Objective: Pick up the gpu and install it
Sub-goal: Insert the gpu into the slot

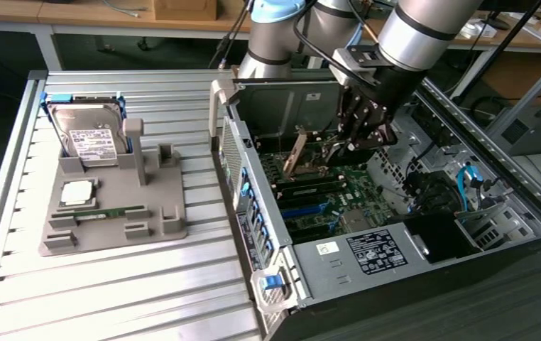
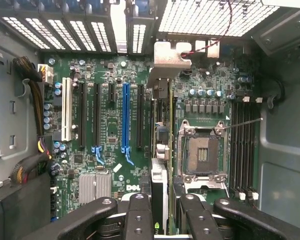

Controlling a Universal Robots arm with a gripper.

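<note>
The arm (image 1: 412, 42) is reaching down into the open computer case (image 1: 365, 252) from twelve o'clock in the exterior view, and the claw (image 2: 163, 201) is hanging low inside, right over the green motherboard (image 2: 107, 150). The claw is clamping the gpu (image 2: 160, 175). In the wrist view the dark fingers (image 2: 140, 215) are pressing on both faces of the card, which is showing edge-on as a narrow strip running away from the claw. The card's silvery end bracket (image 2: 167, 60) is sitting clear of the perforated rear wall of the case. The gpu is standing upright over the board, lining up between the long blue slot (image 2: 125, 115) and the empty processor socket (image 2: 202, 150), just beside a black slot. Whether its lower edge is touching that slot, I cannot tell.

Over at nine o'clock from the case in the exterior view, a grey holder (image 1: 166, 227) is lying on the slatted table (image 1: 109, 305), well apart from the claw. It is carrying a silver hard drive (image 1: 91, 135) propped up at its twelve o'clock end. A square processor chip (image 1: 78, 190) is sitting nearer the middle, with a slim green memory stick (image 1: 100, 212) lying just at six o'clock of it. The case is lying on its side at the table's three o'clock edge, open side facing up, with a blue latch (image 1: 270, 282) showing at its seven o'clock corner.
</note>
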